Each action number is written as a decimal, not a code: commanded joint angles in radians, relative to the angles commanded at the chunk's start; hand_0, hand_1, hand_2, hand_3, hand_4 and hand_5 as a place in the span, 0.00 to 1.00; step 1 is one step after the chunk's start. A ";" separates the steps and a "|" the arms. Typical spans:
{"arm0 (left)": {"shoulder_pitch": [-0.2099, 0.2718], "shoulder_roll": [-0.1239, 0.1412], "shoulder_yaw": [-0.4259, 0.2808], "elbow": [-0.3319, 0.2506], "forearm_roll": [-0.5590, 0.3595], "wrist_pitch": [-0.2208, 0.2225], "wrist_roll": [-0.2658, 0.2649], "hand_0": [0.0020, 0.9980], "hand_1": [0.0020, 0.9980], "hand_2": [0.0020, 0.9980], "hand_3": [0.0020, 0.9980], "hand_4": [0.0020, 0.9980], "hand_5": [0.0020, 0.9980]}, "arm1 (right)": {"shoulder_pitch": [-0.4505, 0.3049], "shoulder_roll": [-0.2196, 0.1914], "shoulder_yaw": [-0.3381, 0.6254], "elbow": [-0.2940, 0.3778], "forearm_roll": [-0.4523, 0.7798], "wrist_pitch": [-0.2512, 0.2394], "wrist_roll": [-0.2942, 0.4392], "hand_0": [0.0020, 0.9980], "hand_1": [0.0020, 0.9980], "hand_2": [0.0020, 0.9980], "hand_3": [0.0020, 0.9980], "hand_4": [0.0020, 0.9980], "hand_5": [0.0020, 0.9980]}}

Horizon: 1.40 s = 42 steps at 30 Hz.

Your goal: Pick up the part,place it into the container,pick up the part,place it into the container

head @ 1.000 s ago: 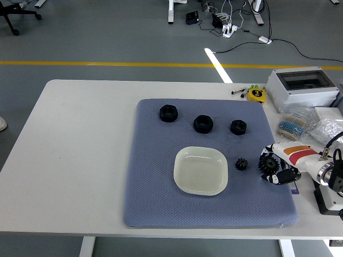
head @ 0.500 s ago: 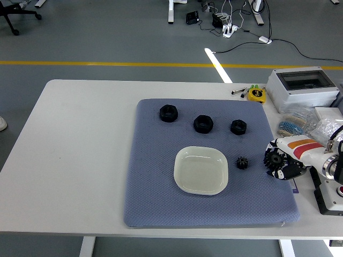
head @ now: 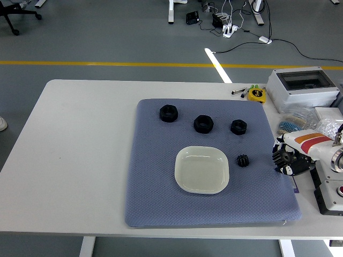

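Parts: four black parts lie on the blue mat (head: 161, 203); a small gear (head: 244, 160) sits just right of the container, and three larger nuts stand in a row farther back, the left nut (head: 169, 113), the middle nut (head: 203, 123) and the right nut (head: 238, 127).
Fifth part: a larger black gear (head: 282, 158) seems to be caught in the fingers of the right hand.
Container: the white dish (head: 202, 169) rests near the mat's middle and looks empty; none of the parts is inside.
Just changed: over the last second the right hand (head: 292, 158) has drawn back to the right, from over the mat's right part to its right edge, taking the larger gear with it; the small gear and the nuts have not moved.
Meaning for the task: my reading is that a pick has been made but no placing yet, and the hand is now farther from the dish than it was.
Right hand pose: it comes in from the right edge, low over the surface (head: 80, 139), palm side turned towards the mat, black fingers curled about the gear.
Left hand: out of view.
Next need: to my mind, a carry leftwards past the small gear to over the dish.
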 joint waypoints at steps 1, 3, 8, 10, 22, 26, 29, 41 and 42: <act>0.000 0.000 0.000 0.000 0.000 0.000 0.000 0.71 0.64 0.67 0.58 0.68 0.64 | 0.002 -0.001 -0.002 0.002 0.002 0.000 0.000 0.16 0.26 0.36 0.47 0.79 0.05; 0.000 0.000 0.000 0.000 0.000 0.000 0.000 0.71 0.64 0.67 0.58 0.68 0.64 | 0.005 -0.003 -0.007 0.005 0.007 -0.001 0.001 0.16 0.27 0.36 0.47 0.79 0.05; -0.001 0.000 -0.001 0.000 0.001 -0.001 0.000 0.71 0.64 0.67 0.58 0.68 0.64 | 0.016 -0.008 -0.022 -0.002 0.049 -0.012 0.006 0.16 0.27 0.36 0.47 0.79 0.05; -0.001 0.000 -0.002 0.000 0.002 -0.001 0.001 0.71 0.64 0.67 0.58 0.68 0.64 | 0.021 -0.007 -0.032 -0.019 0.085 -0.026 0.011 0.16 0.27 0.36 0.47 0.80 0.05; 0.001 0.000 -0.002 0.000 0.001 -0.001 0.001 0.71 0.64 0.67 0.58 0.68 0.64 | 0.052 0.013 -0.101 -0.099 0.205 -0.068 0.017 0.15 0.27 0.38 0.48 0.85 0.15; 0.002 0.000 -0.002 0.000 0.002 -0.002 0.001 0.71 0.64 0.67 0.58 0.68 0.64 | 0.061 0.011 -0.109 -0.100 0.229 -0.059 0.021 0.15 0.27 0.38 0.48 0.85 0.15; 0.003 -0.001 -0.002 0.000 0.003 -0.001 0.002 0.71 0.64 0.67 0.58 0.68 0.64 | 0.065 0.012 -0.120 -0.106 0.235 -0.048 0.023 0.14 0.31 0.42 0.47 0.93 0.32; 0.009 -0.001 -0.005 0.000 0.007 -0.002 0.004 0.71 0.64 0.67 0.58 0.68 0.64 | 0.067 0.014 -0.140 -0.113 0.238 0.020 0.025 0.43 0.52 0.62 0.64 1.00 0.38; 0.009 -0.001 -0.006 0.000 0.007 -0.002 0.004 0.71 0.64 0.67 0.58 0.68 0.64 | 0.067 0.014 -0.140 -0.112 0.239 0.023 0.025 0.43 0.52 0.62 0.64 1.00 0.38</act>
